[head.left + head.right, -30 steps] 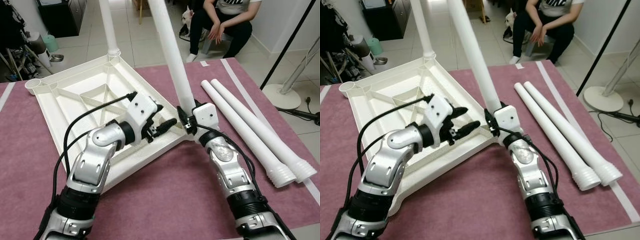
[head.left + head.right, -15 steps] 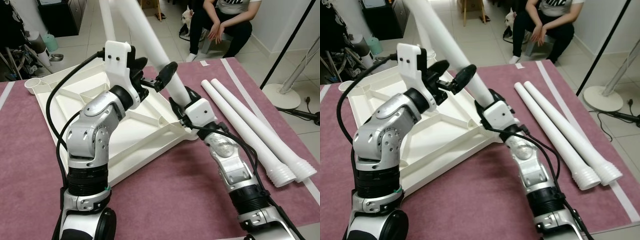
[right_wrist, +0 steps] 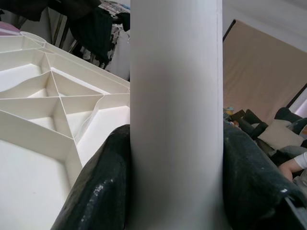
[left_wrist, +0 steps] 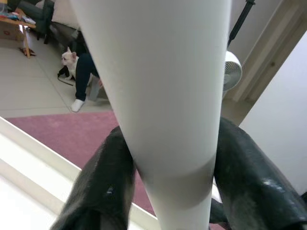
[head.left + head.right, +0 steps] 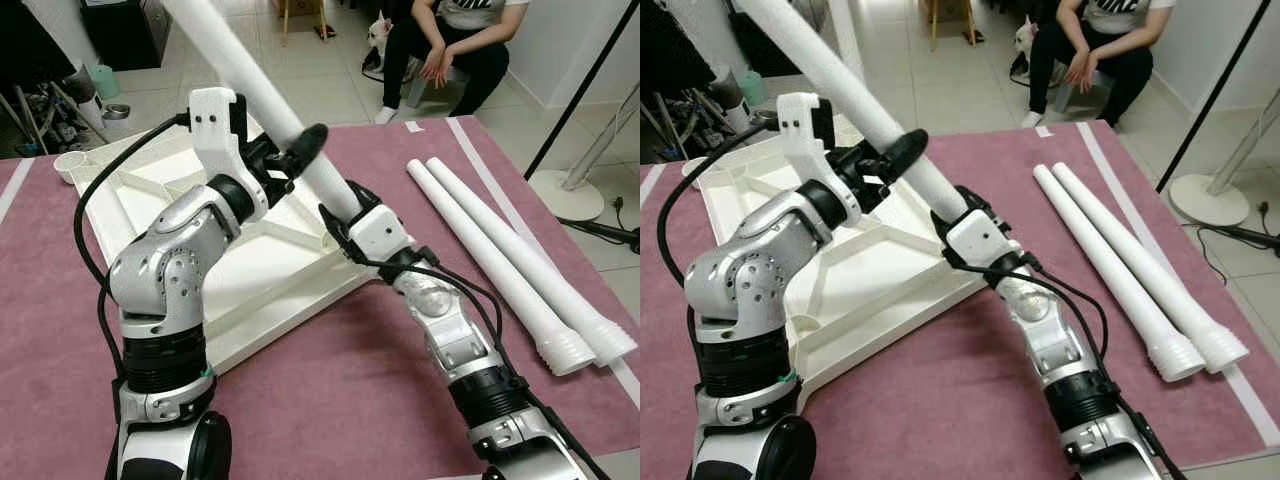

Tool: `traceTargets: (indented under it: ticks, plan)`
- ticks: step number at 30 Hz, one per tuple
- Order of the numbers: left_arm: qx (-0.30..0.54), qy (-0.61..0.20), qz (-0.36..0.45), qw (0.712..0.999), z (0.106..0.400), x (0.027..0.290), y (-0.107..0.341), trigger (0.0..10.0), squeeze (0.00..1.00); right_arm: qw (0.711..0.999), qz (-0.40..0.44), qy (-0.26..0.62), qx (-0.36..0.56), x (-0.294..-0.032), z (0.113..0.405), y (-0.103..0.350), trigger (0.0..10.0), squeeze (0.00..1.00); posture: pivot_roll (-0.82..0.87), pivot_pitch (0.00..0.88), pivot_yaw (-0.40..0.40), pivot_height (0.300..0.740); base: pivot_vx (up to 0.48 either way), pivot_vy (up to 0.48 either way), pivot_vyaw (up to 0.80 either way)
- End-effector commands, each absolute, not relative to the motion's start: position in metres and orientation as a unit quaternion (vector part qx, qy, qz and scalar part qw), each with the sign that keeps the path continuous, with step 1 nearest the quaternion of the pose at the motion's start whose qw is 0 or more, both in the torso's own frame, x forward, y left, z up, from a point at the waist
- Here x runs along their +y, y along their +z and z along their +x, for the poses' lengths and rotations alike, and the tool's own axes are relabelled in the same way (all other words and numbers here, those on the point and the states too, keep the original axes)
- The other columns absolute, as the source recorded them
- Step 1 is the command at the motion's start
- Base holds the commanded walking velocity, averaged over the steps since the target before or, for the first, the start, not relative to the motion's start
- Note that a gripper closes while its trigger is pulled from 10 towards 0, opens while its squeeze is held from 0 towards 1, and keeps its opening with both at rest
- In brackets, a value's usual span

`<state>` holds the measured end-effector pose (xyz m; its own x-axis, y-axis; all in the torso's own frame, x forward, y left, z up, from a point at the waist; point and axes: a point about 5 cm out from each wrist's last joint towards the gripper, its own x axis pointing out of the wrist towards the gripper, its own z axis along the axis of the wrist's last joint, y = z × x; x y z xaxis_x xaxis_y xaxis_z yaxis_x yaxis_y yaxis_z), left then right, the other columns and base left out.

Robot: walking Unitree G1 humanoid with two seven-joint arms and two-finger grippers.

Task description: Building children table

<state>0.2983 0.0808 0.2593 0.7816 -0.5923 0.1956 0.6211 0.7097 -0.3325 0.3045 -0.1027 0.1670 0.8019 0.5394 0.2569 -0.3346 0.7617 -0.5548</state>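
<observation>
— Both grippers clamp one white leg (image 5: 270,100). Right gripper (image 5: 340,215) closes on it low, by the tabletop (image 5: 150,215) corner; left gripper (image 5: 290,158) closes on it higher.

— Which way does it run?

— Its long axis leans up and toward the robot's left, away from the corner socket. The upside-down tabletop lies on the pink mat (image 5: 330,400); two spare legs (image 5: 500,260) lie off to the right.

— So, probably, it needs bringing upright.

Home living area. Tiled floor (image 5: 330,75), small white dog (image 5: 376,32) at top centre beside a seated person (image 5: 450,45). Standing fan (image 5: 575,185) at right edge.
</observation>
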Motion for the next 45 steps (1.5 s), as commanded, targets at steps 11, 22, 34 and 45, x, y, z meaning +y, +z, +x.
traceTargets:
  ticks: [11, 22, 34, 45]
  plan:
    - [-0.085, -0.424, -0.155, 0.888, 0.273, 0.046, 0.276, 0.0, 0.0, 0.923, -0.241, 0.225, -0.198, -0.1, 0.316, 0.17, 10.0, 0.14, -0.01, 0.0, 0.08, 0.74, 0.0, 0.0, 0.0]
    - [-0.106, -0.461, -0.082, 0.877, 0.266, 0.039, 0.276, 0.0, 0.0, 0.908, -0.175, 0.326, -0.197, -0.089, 0.309, 0.188, 10.0, 0.0, -0.01, 0.0, 0.078, 0.74, 0.0, 0.0, 0.0]
    - [-0.148, -0.58, -0.017, 0.801, 0.264, 0.044, 0.277, 0.0, 0.0, 0.801, -0.134, 0.568, -0.13, -0.094, 0.271, 0.213, 10.0, 0.0, -0.03, 0.0, 0.079, 0.74, 0.0, 0.0, 0.0]
    - [-0.163, -0.649, -0.026, 0.743, 0.259, 0.053, 0.279, 0.0, 0.0, 0.757, -0.059, 0.642, -0.107, -0.114, 0.255, 0.241, 10.0, 0.0, -0.04, 0.0, 0.084, 0.74, 0.0, 0.0, 0.0]
